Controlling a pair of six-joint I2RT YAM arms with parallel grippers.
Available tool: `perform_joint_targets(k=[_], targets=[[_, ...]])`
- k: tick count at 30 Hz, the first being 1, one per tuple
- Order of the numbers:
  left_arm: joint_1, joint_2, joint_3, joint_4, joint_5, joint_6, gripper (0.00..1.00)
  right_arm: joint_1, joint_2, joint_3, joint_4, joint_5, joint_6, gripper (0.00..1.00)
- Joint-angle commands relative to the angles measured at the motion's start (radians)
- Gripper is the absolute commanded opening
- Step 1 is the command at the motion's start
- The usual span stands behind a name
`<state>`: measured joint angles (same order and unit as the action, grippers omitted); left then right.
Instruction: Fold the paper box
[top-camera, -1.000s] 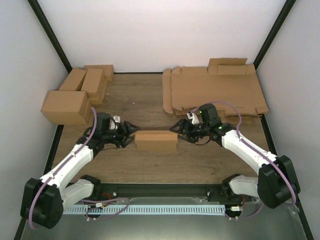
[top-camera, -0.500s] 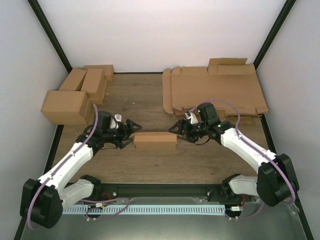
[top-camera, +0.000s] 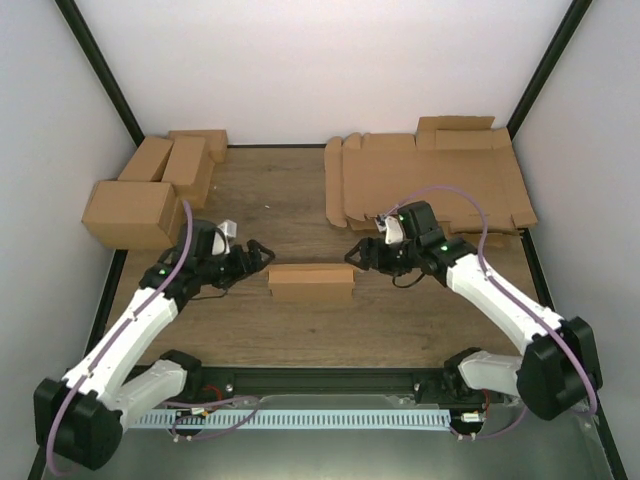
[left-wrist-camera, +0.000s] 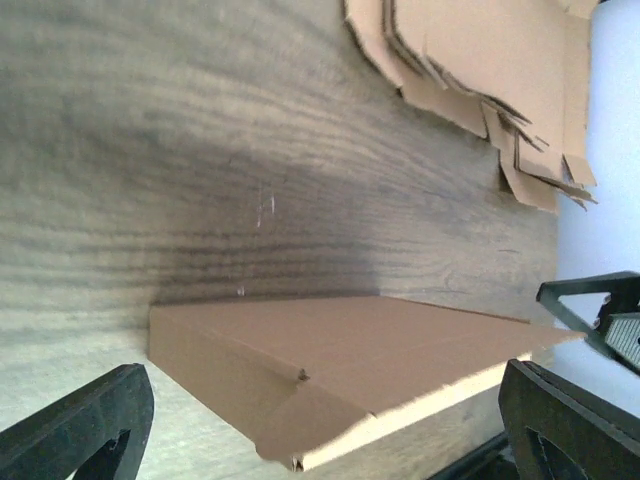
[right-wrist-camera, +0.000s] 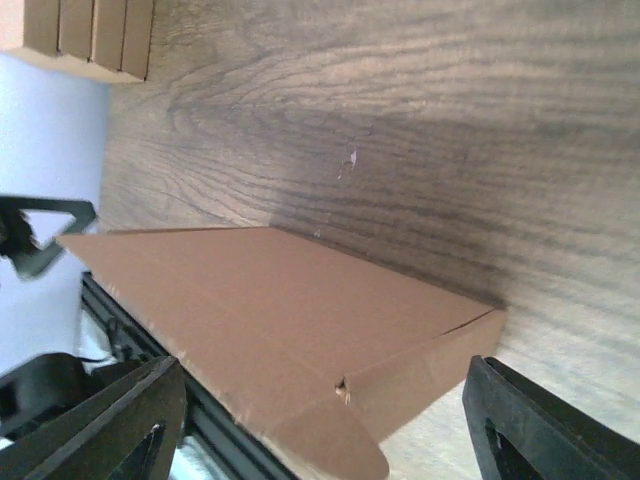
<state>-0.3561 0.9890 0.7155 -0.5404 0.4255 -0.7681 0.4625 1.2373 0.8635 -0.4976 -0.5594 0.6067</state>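
Both hands flank the paper box (top-camera: 311, 282), which lies closed near the middle of the table (top-camera: 300, 205), closer to its near edge, long side across.

By my judgement the risk lies at the ends. In the wrist views each end flap (left-wrist-camera: 300, 425) shows a seam and a slightly proud corner. If unseated, it could spring back out once nothing presses it. A one-sided nudge could also slide or turn so light a box on the smooth wood, and a hard squeeze could dent its wall.

The left hand (top-camera: 264, 258) sits just beside the left end, its fingers (left-wrist-camera: 80, 430) spread wide, holding nothing. The right hand (top-camera: 352, 258) sits just beside the right end, fingers (right-wrist-camera: 545, 425) also spread and empty. I see no contact with the cardboard.
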Motion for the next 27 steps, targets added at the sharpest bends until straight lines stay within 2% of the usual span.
perform_joint_targets(k=[1,4,7,9,12,15,21,24,27], targets=[[-0.001,-0.109,0.046,-0.062,-0.088,0.211,0.93,0.004,-0.149,0.025,-0.005,0.089,-0.222,0.78],[-0.002,-0.196,-0.002,-0.006,-0.08,0.247,0.77,0.004,-0.254,-0.022,0.064,0.066,-0.338,0.73],[-0.005,-0.309,-0.094,0.122,-0.044,0.254,0.5,0.004,-0.307,-0.052,0.103,-0.057,-0.502,0.6],[-0.007,-0.372,-0.129,0.171,-0.061,0.268,0.44,0.006,-0.304,-0.045,0.08,-0.062,-0.579,0.54],[-0.01,-0.449,-0.165,0.223,-0.045,0.338,0.42,0.009,-0.256,-0.018,0.012,-0.034,-0.677,0.52],[-0.01,-0.455,-0.163,0.234,-0.045,0.413,0.43,0.028,-0.201,-0.001,-0.025,0.021,-0.73,0.52],[-0.013,-0.279,-0.068,0.144,-0.001,0.558,0.46,0.114,-0.11,0.02,-0.039,0.193,-0.762,0.5],[-0.019,-0.235,-0.037,0.14,0.04,0.586,0.48,0.148,-0.096,0.024,-0.04,0.248,-0.769,0.49],[-0.019,-0.195,0.013,0.114,0.016,0.605,0.5,0.152,-0.1,0.032,-0.041,0.277,-0.765,0.48]])
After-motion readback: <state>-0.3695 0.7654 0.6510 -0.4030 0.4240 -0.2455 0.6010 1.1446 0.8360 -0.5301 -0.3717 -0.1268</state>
